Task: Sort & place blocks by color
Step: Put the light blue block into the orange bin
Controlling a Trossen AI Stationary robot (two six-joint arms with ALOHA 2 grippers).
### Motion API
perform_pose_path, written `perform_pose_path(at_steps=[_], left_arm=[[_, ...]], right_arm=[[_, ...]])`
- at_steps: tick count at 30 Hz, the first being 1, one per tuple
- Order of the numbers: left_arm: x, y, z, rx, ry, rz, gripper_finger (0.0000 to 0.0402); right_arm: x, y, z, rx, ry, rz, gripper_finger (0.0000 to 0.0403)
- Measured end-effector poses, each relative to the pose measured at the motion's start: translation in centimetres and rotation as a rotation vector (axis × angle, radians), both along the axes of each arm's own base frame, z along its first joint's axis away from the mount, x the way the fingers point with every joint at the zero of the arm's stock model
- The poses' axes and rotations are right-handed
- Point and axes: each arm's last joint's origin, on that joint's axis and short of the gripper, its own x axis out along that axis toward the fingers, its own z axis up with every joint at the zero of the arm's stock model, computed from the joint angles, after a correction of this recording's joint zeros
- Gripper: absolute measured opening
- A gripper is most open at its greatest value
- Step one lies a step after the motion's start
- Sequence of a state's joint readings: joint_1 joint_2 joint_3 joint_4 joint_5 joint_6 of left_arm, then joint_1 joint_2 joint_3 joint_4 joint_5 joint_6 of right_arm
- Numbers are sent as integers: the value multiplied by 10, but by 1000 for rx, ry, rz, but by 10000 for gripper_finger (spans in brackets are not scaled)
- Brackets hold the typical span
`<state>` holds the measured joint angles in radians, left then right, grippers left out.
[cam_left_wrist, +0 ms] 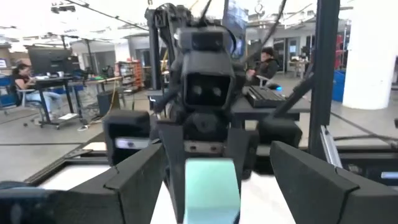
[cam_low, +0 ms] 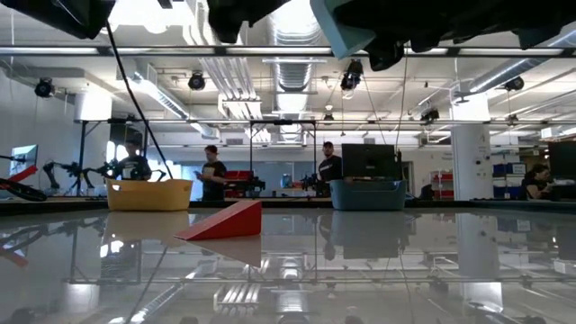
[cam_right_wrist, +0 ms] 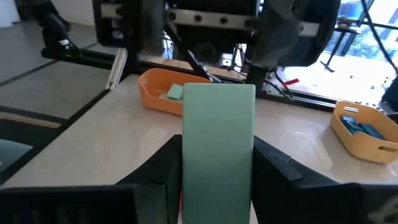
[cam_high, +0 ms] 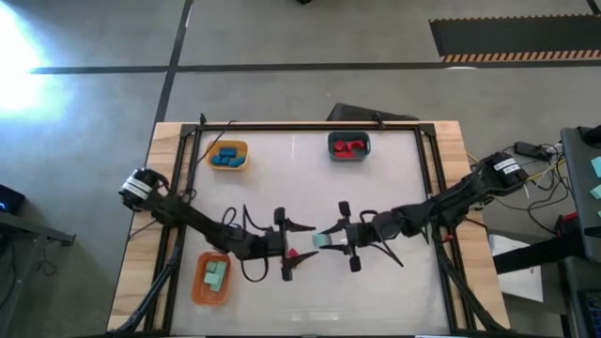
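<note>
Block between both end effectors.

The mint block runs off the right wrist view's lower edge, hiding its base; a red block is mostly covered by the left end effector, its shape perhaps a wedge

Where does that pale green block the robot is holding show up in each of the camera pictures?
High view: mint-green block at table centre, in the right gripper.
Low view: top edge, pale underside above the table.
Left wrist view: bottom centre.
Right wrist view: centre, between dark fingers.
Shared landmark: orange tray.
</note>
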<state>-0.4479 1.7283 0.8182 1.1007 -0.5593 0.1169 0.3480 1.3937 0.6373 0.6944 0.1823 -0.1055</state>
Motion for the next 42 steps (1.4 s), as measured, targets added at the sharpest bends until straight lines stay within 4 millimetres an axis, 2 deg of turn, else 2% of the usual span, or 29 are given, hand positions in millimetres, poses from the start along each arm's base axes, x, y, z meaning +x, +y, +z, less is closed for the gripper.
perform_pose_path(at_steps=[12, 16, 20, 22, 26, 31, 35, 38, 42], left_arm=[[19, 8, -18, -4, -1, 41, 265], [21, 8, -18, 1, -3, 41, 222], [21, 8, -18, -1, 3, 35, 146], [21, 7, -18, -3, 2, 36, 115], [21, 8, -19, -3, 6, 44, 117], [18, 4, -18, -29, 16, 49, 117], [12, 2, -17, -133, 137, 52, 117], [2, 3, -17, -304, 291, 65, 117], [-31, 6, -11, -647, 637, 137, 117]], right_arm=[[0, -3, 5, -3, -17, 44, 122], [0, -3, 4, 0, -12, 43, 122], [0, -4, 4, 4, -9, 28, 124], [0, -4, 4, 10, -7, 24, 148], [-1, -4, 4, 12, -3, 29, 218], [-3, -4, 9, 19, 9, 26, 264], [-9, -8, 21, 37, 91, -25, 281], [-16, -11, 32, 59, 204, -93, 284], [-28, -17, 43, 91, 336, -192, 276]])
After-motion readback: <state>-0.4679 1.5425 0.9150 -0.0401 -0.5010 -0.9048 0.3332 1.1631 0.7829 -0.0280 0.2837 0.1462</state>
